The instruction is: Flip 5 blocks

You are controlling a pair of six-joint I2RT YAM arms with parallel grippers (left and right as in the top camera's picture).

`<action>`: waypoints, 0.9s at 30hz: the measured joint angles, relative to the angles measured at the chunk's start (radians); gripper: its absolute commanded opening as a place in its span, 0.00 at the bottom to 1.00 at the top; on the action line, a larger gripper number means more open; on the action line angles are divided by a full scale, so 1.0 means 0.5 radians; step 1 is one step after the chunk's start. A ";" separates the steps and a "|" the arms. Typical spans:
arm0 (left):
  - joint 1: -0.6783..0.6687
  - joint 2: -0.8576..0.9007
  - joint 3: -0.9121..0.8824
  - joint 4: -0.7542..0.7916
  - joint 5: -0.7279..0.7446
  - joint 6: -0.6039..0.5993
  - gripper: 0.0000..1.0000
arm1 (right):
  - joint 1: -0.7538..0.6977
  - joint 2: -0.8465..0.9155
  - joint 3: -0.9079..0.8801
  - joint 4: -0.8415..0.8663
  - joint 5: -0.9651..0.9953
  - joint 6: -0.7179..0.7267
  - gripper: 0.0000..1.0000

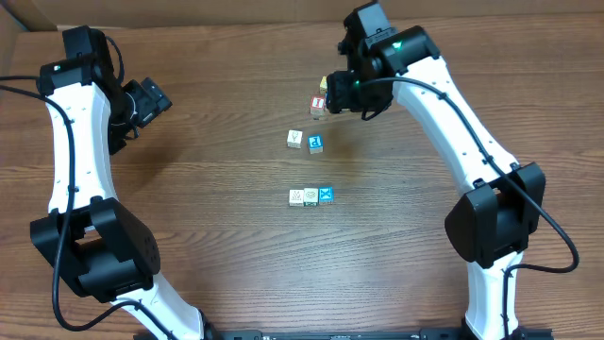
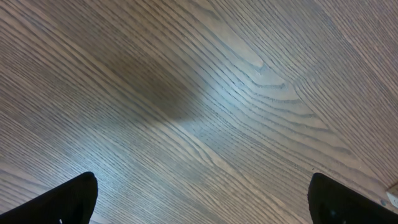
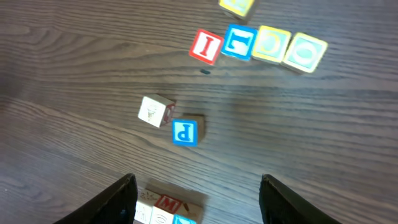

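Observation:
Five small blocks lie mid-table. A white block lies close to a blue block with the letter P. Nearer the front is a row of three blocks, white, white and blue on top, with a red M on one side face. My right gripper hangs open above the table behind the pair, with nothing between its fingers. My left gripper is wide open over bare wood at the far left, away from every block.
Under the right arm sits a line of other cubes: a red-bordered cube with a red letter, a blue cube and two yellow cubes. One more yellow cube lies behind them.

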 measured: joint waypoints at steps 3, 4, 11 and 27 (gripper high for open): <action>0.000 0.000 0.000 0.000 0.000 0.000 1.00 | -0.002 0.000 0.000 0.050 0.002 -0.002 0.70; 0.000 0.000 0.000 0.000 0.000 0.000 1.00 | -0.004 0.000 0.000 0.060 0.002 -0.002 0.70; 0.000 0.000 0.000 0.001 0.000 0.000 1.00 | -0.054 0.000 0.000 0.086 0.005 -0.007 0.76; 0.000 0.000 0.000 0.000 0.000 0.000 1.00 | -0.135 0.000 0.078 -0.099 0.006 -0.037 0.72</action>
